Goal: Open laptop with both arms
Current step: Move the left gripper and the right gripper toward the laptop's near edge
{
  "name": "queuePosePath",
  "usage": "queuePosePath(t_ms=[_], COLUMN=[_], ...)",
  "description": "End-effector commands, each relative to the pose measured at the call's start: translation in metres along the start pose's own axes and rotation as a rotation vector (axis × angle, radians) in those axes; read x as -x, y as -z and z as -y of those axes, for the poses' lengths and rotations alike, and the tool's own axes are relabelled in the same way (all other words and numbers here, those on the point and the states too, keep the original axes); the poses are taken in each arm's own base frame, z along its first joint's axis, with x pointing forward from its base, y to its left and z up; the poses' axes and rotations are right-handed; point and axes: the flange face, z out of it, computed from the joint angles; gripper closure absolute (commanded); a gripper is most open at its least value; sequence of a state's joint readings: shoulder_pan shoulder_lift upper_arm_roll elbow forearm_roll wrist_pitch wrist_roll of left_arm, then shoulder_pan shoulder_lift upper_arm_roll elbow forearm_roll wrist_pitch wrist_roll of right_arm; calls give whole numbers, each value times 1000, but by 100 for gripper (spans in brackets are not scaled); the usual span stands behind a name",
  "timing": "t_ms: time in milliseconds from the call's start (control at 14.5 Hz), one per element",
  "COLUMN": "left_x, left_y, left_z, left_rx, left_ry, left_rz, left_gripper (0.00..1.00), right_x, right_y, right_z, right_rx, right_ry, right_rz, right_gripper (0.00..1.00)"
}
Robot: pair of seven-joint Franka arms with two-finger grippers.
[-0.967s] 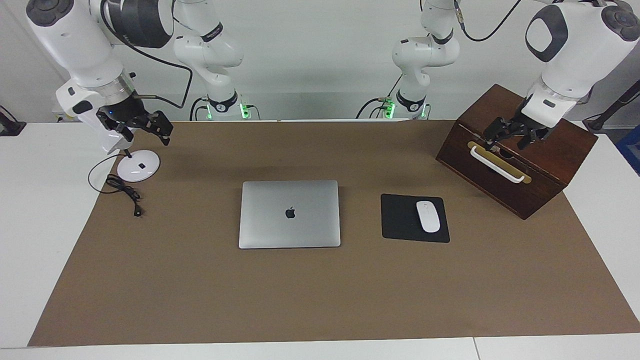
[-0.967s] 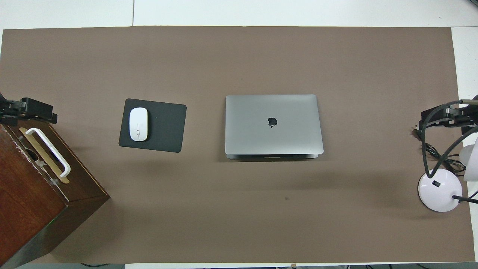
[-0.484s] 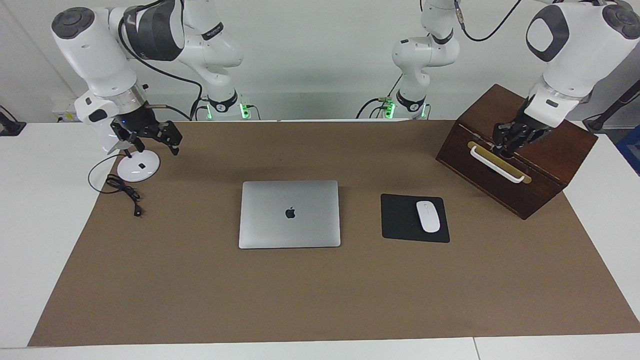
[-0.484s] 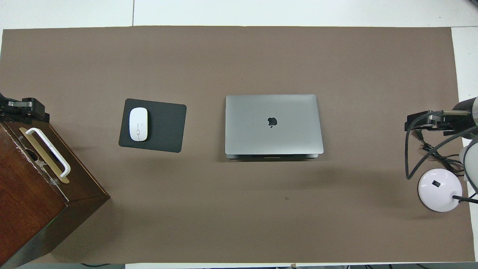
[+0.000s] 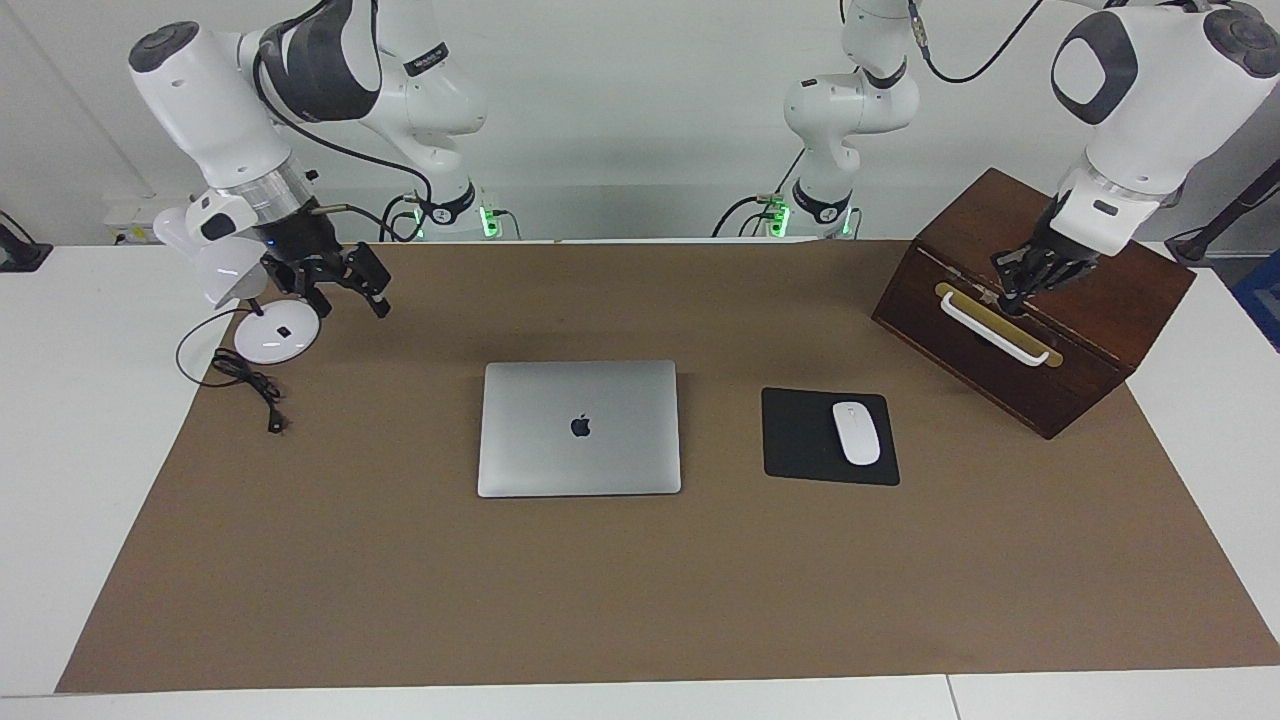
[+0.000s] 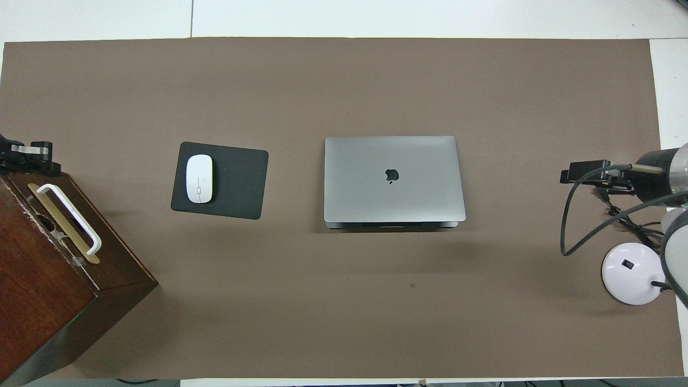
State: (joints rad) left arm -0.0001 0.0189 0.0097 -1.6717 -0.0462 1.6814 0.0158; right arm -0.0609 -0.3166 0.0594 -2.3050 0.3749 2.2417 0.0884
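The laptop lies closed on the brown mat, lid up with the black logo showing; it also shows in the overhead view. My right gripper hangs in the air with its fingers spread, empty, over the mat beside the lamp, well apart from the laptop; it also shows in the overhead view. My left gripper is shut and empty, over the wooden box just above its white handle; in the overhead view only its tip shows.
A black mouse pad with a white mouse lies beside the laptop toward the left arm's end. A wooden box stands at that end. A white lamp base and black cable lie at the right arm's end.
My right gripper has moved from over the lamp toward the middle of the table. My left gripper has closed its fingers over the box. The laptop has not moved.
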Motion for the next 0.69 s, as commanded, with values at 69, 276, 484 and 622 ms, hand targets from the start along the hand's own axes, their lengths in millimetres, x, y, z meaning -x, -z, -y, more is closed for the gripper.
queuePosePath(t_ms=[69, 276, 484, 622], left_x=[17, 36, 68, 94], left_y=[-20, -54, -91, -114], left_z=[-27, -57, -87, -109], left_rx=[44, 105, 112, 118], left_ry=[-23, -43, -92, -134], left_rz=[-80, -166, -225, -279], left_gripper=[100, 100, 100, 100], right_x=[67, 88, 111, 121], right_y=[-14, -23, -36, -40], right_z=[24, 44, 70, 82], right_rx=[-60, -87, -126, -150], right_ry=[-72, -136, -198, -242], right_rz=[-77, -104, -123, -130], right_gripper=[0, 0, 0, 0])
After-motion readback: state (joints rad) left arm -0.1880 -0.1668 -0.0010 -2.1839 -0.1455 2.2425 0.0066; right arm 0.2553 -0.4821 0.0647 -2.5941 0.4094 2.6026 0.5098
